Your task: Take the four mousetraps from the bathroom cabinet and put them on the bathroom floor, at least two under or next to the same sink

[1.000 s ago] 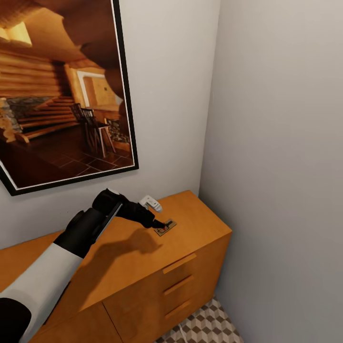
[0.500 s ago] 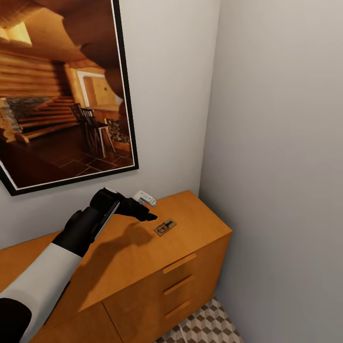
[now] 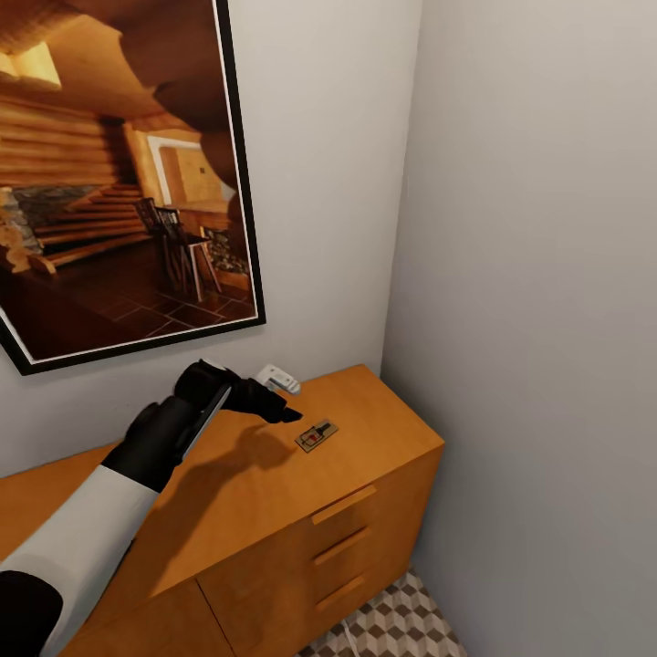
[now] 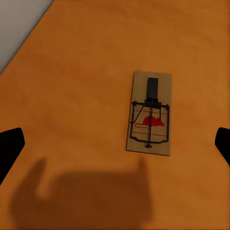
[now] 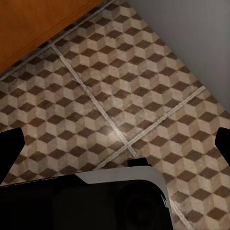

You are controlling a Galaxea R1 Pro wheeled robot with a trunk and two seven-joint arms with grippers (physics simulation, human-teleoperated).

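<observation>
One mousetrap, a small brown board with dark wire and a red mark, lies flat on top of the orange-brown cabinet near its right end. My left gripper hovers just left of the trap and a little above it, not touching. In the left wrist view the mousetrap lies on the cabinet top between the widely spread fingertips, so this gripper is open and empty. My right gripper hangs open over the cube-patterned bathroom floor.
A large framed picture hangs on the wall above the cabinet. A grey side wall closes in right beside the cabinet's end. Drawer fronts with slot handles face me. A dark and white robot part shows below the right gripper.
My left gripper has drawn back up and to the left from the mousetrap, which stays flat on the cabinet top. In the last half second nothing moved.
</observation>
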